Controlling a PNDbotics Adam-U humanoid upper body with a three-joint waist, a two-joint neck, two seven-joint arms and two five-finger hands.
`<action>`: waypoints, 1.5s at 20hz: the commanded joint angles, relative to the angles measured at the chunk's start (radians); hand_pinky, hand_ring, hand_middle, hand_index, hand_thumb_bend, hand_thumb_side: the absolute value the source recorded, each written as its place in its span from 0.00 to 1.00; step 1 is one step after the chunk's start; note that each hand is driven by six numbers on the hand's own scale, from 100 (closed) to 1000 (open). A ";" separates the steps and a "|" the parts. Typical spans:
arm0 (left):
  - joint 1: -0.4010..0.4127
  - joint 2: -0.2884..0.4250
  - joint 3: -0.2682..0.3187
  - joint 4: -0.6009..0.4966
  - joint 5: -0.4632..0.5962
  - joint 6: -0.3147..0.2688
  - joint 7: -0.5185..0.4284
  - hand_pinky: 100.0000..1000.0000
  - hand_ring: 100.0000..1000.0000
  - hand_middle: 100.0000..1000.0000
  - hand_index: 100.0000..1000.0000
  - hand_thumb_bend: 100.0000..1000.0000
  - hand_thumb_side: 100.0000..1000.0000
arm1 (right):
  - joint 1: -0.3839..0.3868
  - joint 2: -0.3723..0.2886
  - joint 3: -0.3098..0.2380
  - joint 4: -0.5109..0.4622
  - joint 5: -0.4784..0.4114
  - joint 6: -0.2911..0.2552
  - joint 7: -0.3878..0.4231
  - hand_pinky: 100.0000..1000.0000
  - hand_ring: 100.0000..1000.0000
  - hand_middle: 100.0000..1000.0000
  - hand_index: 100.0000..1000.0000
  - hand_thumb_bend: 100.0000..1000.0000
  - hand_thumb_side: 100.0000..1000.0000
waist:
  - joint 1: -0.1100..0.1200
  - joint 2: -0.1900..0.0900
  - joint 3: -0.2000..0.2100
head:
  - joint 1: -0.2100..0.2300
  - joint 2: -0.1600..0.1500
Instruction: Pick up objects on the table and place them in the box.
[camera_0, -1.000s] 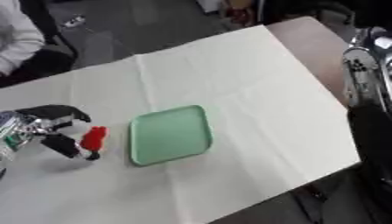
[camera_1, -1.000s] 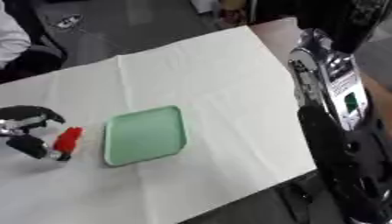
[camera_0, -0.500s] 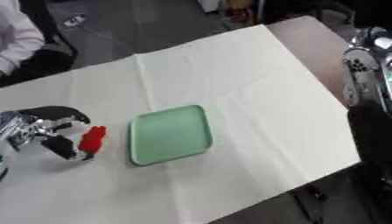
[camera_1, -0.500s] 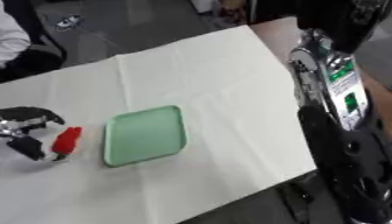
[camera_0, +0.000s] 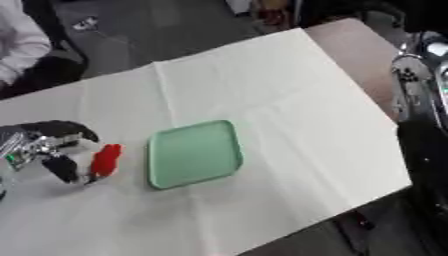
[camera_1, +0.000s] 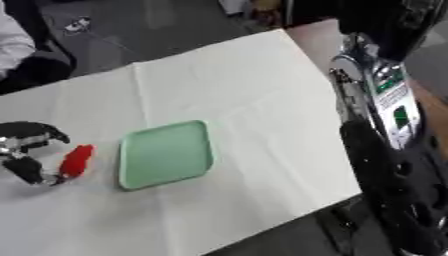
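Just to the right of the left robot hand (camera_0: 48, 147), a small red object (camera_0: 106, 159) lies on the white cloth (camera_0: 262, 90) that covers the counter, close against the curled fingers and thumb; whether they already pinch it or only bracket it cannot be made out, so the grasp is uncertain. Farther to the right of that robot hand, just past the red object, sits the green tray (camera_0: 194, 153), shallow and with nothing in it, which looks to be the box the task means. To do this step well, the fingers should probably close across the narrow width of the red object, lift it clear of the cloth so the fabric does not drag, and carry it the short way rightward over the tray's near rim before letting go low. The right robot hand does not show; only its arm (camera_1: 376, 120) rises along the right edge.
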 joint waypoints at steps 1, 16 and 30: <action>-0.020 0.005 0.020 0.004 -0.002 -0.010 0.013 0.57 0.77 0.89 0.93 0.44 0.25 | -0.022 -0.005 -0.003 -0.010 -0.006 0.000 0.004 0.47 0.45 0.39 0.40 0.16 0.26 | -0.003 -0.009 -0.002 | 0.012 -0.003; 0.005 -0.050 0.044 0.074 -0.020 -0.040 0.091 0.48 0.68 0.77 0.84 0.10 0.34 | -0.031 0.005 -0.003 -0.010 -0.016 0.000 0.005 0.47 0.45 0.39 0.41 0.11 0.31 | -0.005 -0.004 -0.014 | 0.024 -0.005; 0.008 -0.027 0.031 0.059 -0.002 -0.018 0.120 0.00 0.00 0.08 0.38 0.00 0.71 | -0.028 0.001 -0.004 -0.010 -0.019 -0.002 0.004 0.47 0.45 0.39 0.40 0.11 0.31 | -0.005 -0.005 -0.011 | 0.017 -0.003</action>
